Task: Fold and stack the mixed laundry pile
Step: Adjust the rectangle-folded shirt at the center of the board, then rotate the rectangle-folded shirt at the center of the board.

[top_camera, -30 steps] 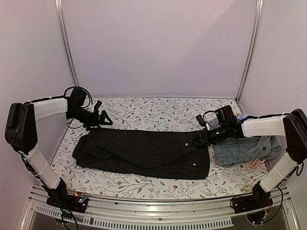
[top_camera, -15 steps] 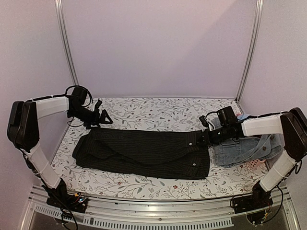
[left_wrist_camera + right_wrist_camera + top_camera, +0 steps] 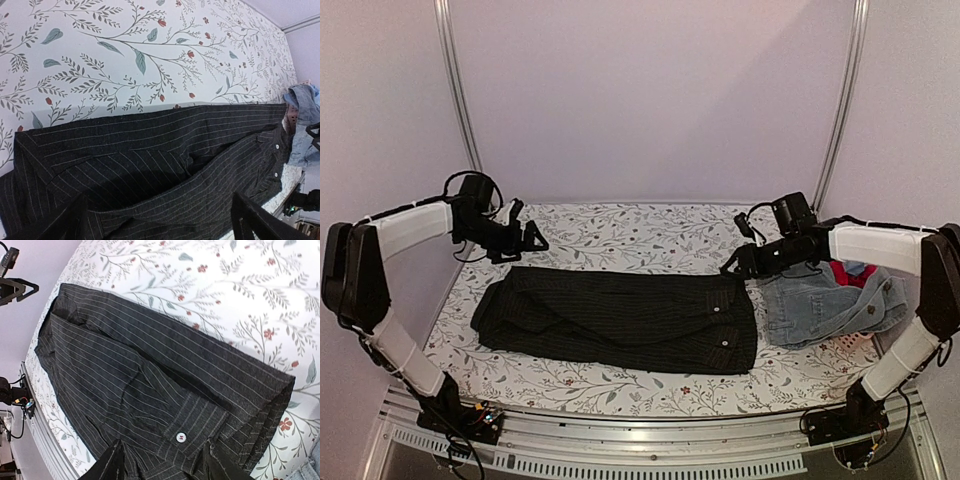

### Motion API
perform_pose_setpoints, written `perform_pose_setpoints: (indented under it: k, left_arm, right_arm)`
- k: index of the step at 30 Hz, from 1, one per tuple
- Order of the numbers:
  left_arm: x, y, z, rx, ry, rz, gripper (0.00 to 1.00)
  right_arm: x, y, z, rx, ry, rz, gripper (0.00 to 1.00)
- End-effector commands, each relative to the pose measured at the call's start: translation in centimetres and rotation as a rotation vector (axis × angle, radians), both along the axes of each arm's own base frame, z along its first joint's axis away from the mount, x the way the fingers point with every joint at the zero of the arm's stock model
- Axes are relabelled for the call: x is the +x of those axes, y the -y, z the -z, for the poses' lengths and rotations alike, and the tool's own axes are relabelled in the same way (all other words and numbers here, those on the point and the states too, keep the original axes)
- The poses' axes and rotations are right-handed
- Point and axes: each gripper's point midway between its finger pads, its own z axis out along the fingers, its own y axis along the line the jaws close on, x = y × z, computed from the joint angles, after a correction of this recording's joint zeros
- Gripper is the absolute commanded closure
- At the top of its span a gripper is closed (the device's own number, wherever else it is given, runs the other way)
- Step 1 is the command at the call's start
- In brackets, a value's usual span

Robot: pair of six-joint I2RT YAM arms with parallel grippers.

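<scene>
The black pinstriped shirt lies folded in a long band across the table's middle. Faded denim is heaped at its right end, with a red garment behind it. My right gripper hovers over the shirt's right end. Its fingers stand apart, open, with only the cuff and a white button below. My left gripper hangs open beyond the shirt's far left corner, holding nothing; its fingers frame the cloth below.
The floral tablecloth shows behind the shirt and along the front edge. A bit of the pink slatted basket peeks out under the denim at the right. Metal frame posts stand at the back corners.
My right gripper has opened, let go of the shirt's right end and risen back from it. The left arm shifted slightly back and left, still open.
</scene>
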Motion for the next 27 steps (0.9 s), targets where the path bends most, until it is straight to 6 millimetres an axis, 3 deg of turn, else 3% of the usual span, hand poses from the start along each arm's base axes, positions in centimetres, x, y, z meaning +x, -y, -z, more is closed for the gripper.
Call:
perform_pose_setpoints:
  k: [1, 4, 7, 11, 14, 21, 27]
  left_arm:
    - [-2.0, 1.5, -1.1, 0.026, 0.016, -0.029, 0.0]
    - [-4.5, 3.3, -0.8, 0.034, -0.012, -0.047, 0.0]
    - [-7.2, 4.3, 0.8, 0.045, -0.088, -0.089, 0.0]
    - [-10.4, 4.4, 4.4, 0.078, -0.226, -0.139, 0.01]
    - [-11.7, 3.6, 7.5, 0.123, -0.31, -0.169, 0.04]
    - [-9.3, 1.9, 11.1, 0.233, -0.361, -0.215, 0.08]
    - [-3.7, 0.0, 13.8, 0.33, -0.352, -0.222, 0.13]
  right_arm:
    - [0.2, -2.3, -3.2, -0.001, 0.08, -0.074, 0.47]
    - [0.2, -4.6, -3.0, -0.005, 0.076, -0.148, 0.49]
    - [0.2, -6.6, -1.4, -0.011, 0.026, -0.216, 0.52]
    - [0.6, -8.3, 2.0, -0.032, -0.05, -0.275, 0.53]
    - [0.6, -8.8, 4.4, -0.045, -0.103, -0.299, 0.54]
    - [-1.4, -7.6, 10.0, -0.127, -0.227, -0.335, 0.56]
    - [-5.6, -7.6, 11.1, -0.149, -0.303, -0.378, 0.56]
